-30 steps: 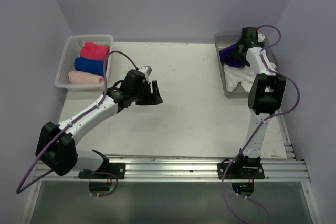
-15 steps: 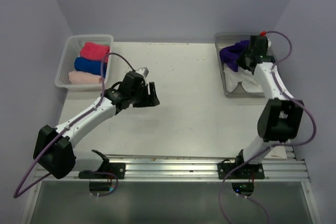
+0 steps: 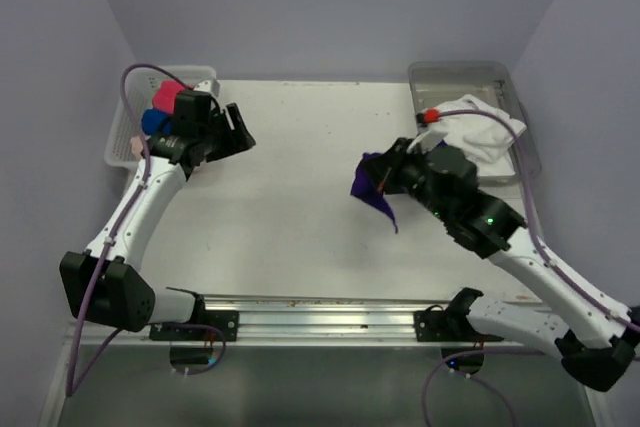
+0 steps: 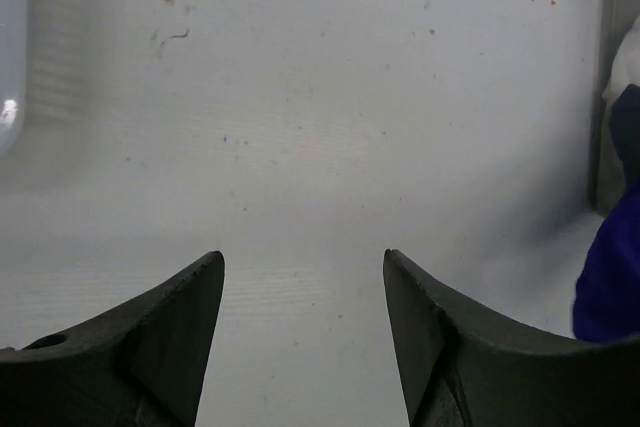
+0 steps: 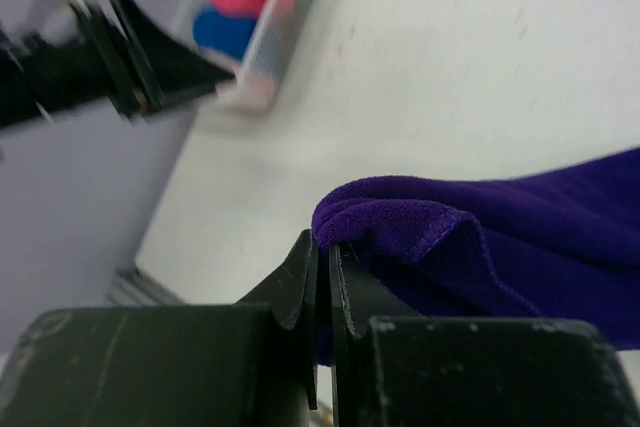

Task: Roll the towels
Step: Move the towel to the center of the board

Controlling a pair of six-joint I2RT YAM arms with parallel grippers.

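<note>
Purple towel (image 3: pixel 371 189) now over open table (image 3: pixel 300 217)

**Room in the middle, things at the sides**

Wide bare counter (image 3: pixel 290 212) between the two arms. Far left: basket (image 3: pixel 116 150), with the left arm (image 3: pixel 150 197) reaching up beside it. Right of the middle: purple towel (image 3: pixel 372 190) hanging above the counter. Far right corner: tray (image 3: pixel 455 71) with a white towel (image 3: pixel 485 127) in it.
</note>
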